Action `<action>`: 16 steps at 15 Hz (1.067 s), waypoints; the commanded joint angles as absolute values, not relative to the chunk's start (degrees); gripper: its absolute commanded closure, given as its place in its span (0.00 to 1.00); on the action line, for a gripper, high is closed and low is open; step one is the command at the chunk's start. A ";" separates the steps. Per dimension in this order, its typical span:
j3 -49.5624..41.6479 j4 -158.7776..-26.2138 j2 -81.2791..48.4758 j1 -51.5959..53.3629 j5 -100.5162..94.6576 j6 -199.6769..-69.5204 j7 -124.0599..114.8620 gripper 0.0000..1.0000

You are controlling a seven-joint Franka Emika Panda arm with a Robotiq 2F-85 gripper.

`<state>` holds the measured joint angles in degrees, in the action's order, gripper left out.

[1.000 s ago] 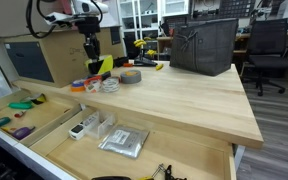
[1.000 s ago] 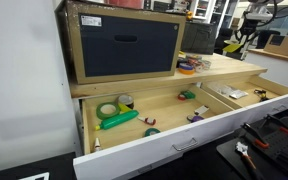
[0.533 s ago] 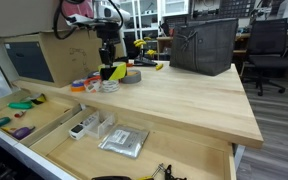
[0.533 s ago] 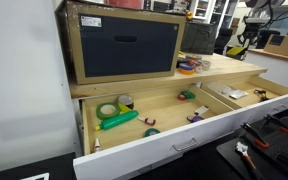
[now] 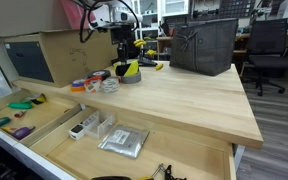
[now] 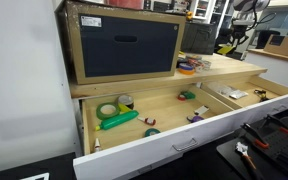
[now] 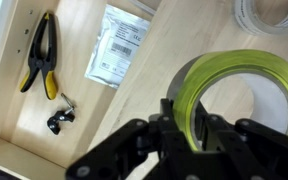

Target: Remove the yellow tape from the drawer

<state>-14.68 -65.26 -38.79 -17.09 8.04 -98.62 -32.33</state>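
Note:
My gripper (image 5: 127, 58) is shut on the yellow tape (image 5: 131, 69) and holds it well above the wooden tabletop, over the grey duct-tape roll (image 5: 132, 77). In the wrist view the yellow tape (image 7: 246, 82) sits between the black fingers (image 7: 184, 128). In an exterior view the gripper (image 6: 227, 42) and the tape (image 6: 225, 47) are small and far back. The drawer (image 5: 179, 150) is pulled open below the tabletop; its white front (image 6: 169, 150) and wooden dividers show.
An orange tape roll (image 5: 79, 86) and other rolls lie on the tabletop by a cardboard box (image 5: 49, 55). A black basket (image 5: 204, 45) stands at the back. The drawer holds a packet (image 7: 119, 45), a spring clamp (image 7: 41, 58), a green tape roll (image 6: 108, 109) and small tools.
My gripper has carried the yellow tape to the right along the tabletop, from beside the cardboard box to above the grey duct-tape roll. Nothing in the drawer has moved.

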 commanded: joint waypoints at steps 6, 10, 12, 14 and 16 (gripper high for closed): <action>-13.34 -45.48 -54.42 -16.17 5.80 -95.61 -36.53 0.94; -12.41 -40.25 -58.45 -16.50 6.35 -93.97 -36.89 0.94; -11.67 -37.64 -59.96 -16.91 6.61 -92.81 -36.57 0.94; -10.97 -35.11 -61.05 -17.32 6.75 -91.43 -36.48 0.94; -10.70 -32.68 -61.93 -17.62 6.49 -90.36 -36.42 0.94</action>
<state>-11.88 -39.58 -59.67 -16.43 6.78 -94.14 -35.44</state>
